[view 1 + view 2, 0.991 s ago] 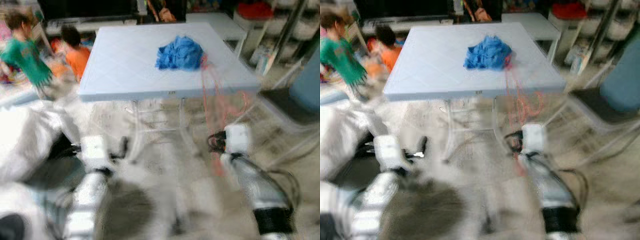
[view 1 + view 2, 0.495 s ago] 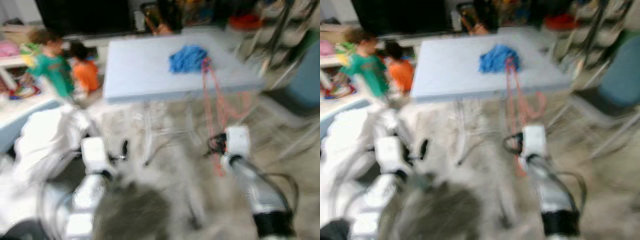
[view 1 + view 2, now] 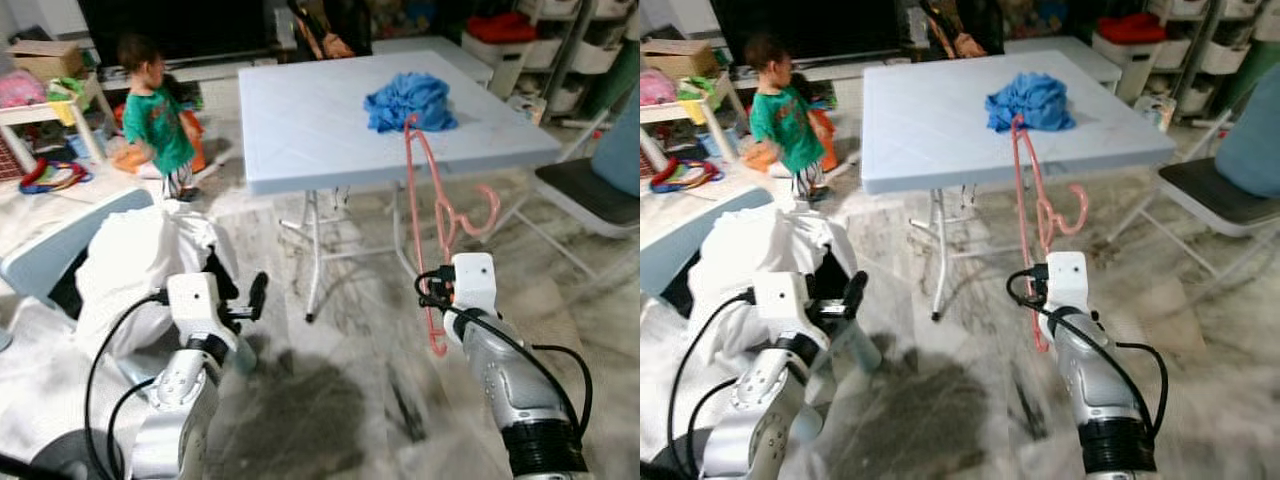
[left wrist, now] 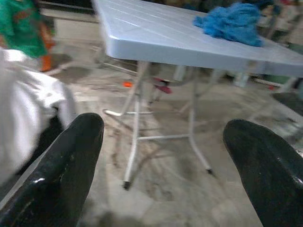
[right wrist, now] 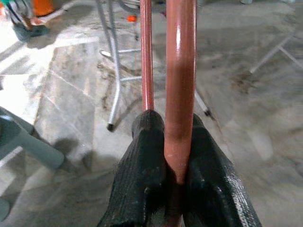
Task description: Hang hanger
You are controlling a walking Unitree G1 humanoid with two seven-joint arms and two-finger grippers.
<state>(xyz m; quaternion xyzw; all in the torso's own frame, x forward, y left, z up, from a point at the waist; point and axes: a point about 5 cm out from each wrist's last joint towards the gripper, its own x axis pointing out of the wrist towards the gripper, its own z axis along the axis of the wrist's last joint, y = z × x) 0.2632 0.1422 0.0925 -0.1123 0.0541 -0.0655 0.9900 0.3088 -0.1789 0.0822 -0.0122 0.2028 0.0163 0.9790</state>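
Right wrist view: right gripper [image 5: 177, 142] clenched on pink hanger [image 3: 432, 205]; left gripper [image 4: 165, 165] released.

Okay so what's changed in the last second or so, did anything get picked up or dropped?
Nothing was picked up or dropped. The camera swung, so the view shifted and sharpened. The person in green now stands closer to the table. The right hand stays shut on the pink hanger, the left hand stays open and empty, and the blue cloth stays on the table.

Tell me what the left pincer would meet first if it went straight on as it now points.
Likely the metal legs of the folding table; the left pincer is open and aimed under the tabletop over bare floor. Depth is uncertain.
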